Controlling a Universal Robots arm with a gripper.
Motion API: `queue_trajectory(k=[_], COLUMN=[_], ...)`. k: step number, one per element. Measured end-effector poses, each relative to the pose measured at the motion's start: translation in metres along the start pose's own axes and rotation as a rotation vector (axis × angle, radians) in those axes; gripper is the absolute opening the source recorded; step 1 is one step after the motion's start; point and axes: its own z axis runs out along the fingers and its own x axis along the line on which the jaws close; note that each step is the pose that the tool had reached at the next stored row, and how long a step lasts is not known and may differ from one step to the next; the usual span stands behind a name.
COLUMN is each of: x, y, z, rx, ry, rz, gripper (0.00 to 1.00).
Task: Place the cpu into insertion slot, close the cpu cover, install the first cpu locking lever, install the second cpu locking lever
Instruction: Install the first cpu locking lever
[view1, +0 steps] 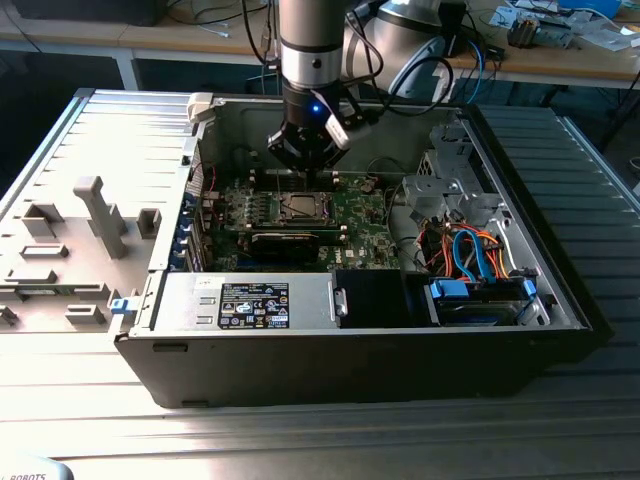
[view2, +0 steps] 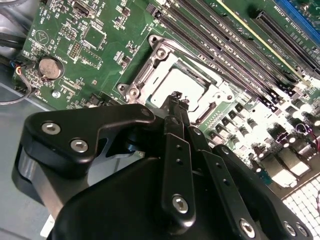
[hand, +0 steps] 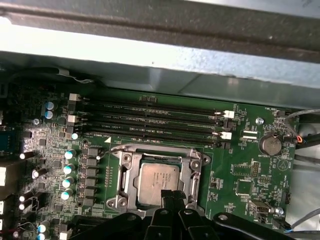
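Silver-grey and flat, the cpu (hand: 159, 182) already sits in the insertion slot (hand: 124, 176); treat it as light, stiff, fragile, edge-held only, your gripper (hand: 172, 196) fingers (view2: 176, 112) pinched together, empty, above it.

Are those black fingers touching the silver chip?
Cannot tell. In the first wrist view the fingers overlap the chip, but neither contact nor gap shows plainly.
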Motion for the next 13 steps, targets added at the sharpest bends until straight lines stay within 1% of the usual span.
queue_trajectory(k=[5,6,8,11,13], x=[-0.0002,-0.0002,0.0014,0.0075,0.014], y=[0.0,0.0003,0.0021,0.0051,0.0077], z=[-0.0047,-0.007,-0.0083,-0.0088,-0.0092], rx=[0.0005,0.0005,0.0005,0.0006,0.0006], ry=[0.0001,0.0001,-0.0001,-0.001,-0.0013], rz=[0.0,0.0,0.0,0.0,0.0], gripper=[0.11,0.11,0.11,0.11,0.11])
